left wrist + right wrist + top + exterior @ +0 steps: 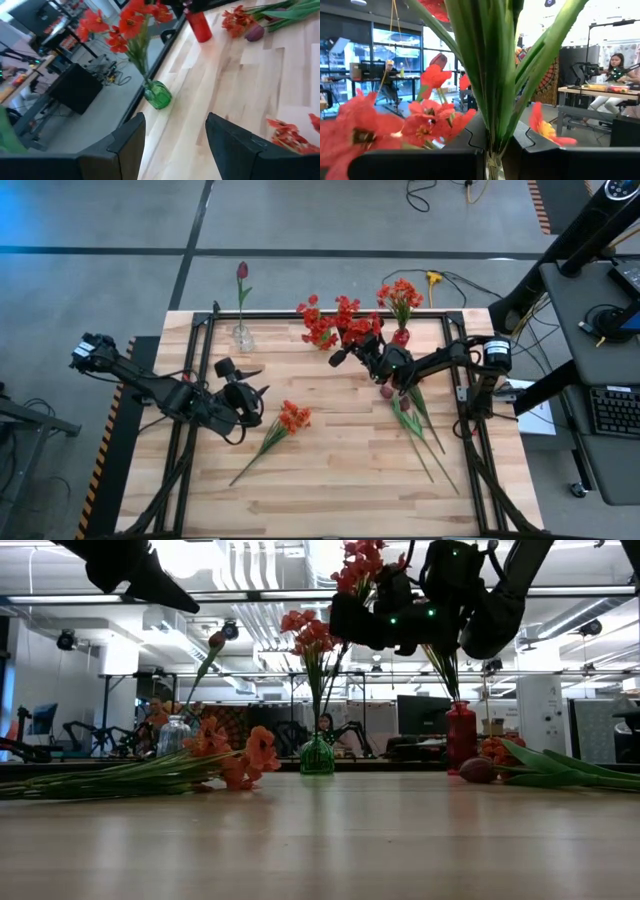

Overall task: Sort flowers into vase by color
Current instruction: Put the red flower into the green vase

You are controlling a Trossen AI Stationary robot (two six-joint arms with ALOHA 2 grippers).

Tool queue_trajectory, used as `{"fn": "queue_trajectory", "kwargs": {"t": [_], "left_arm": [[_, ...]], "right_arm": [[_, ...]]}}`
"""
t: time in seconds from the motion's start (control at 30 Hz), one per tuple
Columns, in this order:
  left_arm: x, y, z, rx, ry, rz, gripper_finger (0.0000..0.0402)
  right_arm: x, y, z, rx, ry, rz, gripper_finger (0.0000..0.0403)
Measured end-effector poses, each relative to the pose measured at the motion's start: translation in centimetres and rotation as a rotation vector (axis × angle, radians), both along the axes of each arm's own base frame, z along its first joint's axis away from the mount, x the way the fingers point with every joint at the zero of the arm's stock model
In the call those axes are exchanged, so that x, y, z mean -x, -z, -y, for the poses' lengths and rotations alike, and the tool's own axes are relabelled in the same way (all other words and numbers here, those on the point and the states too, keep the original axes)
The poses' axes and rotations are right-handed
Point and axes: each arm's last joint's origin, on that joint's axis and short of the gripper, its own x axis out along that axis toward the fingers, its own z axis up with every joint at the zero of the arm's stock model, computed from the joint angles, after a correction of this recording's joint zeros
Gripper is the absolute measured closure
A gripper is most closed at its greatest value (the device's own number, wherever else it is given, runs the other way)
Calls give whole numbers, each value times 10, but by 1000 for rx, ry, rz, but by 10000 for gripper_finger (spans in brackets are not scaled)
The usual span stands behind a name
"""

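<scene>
My right gripper (345, 356) (492, 157) is shut on a red-bloomed flower (352, 320) (360, 562), raised high over the table's far middle, beside the green vase (317, 754) (158, 95) that holds other red blooms (308, 630). A red vase (401, 336) (460, 736) carries orange blooms (402, 292). A clear vase (243, 337) holds one maroon tulip (241, 271). An orange flower (291, 419) (232, 756) lies flat on the table, near my open left gripper (256, 386) (175, 132). Maroon tulips (402, 406) (520, 768) lie on the table's right side. My right gripper pinches the red flower's green stem bundle (493, 142) between its two fingers, which lie across the stems. The stems and leaves rise straight beyond the fingers, with red blooms (427, 122) spread around them. The low view shows the flower lifted clear of the table.
The three vases stand in a row along the far edge. A dark frame rail (190, 380) runs along the table's sides. Bare wood (330, 480) fills the nearest strip. People sit at desks in the room beyond (615, 65).
</scene>
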Motion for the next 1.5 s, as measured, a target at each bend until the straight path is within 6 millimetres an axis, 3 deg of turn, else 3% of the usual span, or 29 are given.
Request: {"fn": "queue_trajectory", "kwargs": {"t": [0.53, 1.5], "left_arm": [[-4, 4, 2, 3, 23, -34, 212], [-4, 4, 1, 0, 17, -34, 212]], "right_arm": [[1, 1, 19, -52, -28, 26, 381], [3, 5, 27, -109, -23, 24, 381]]}}
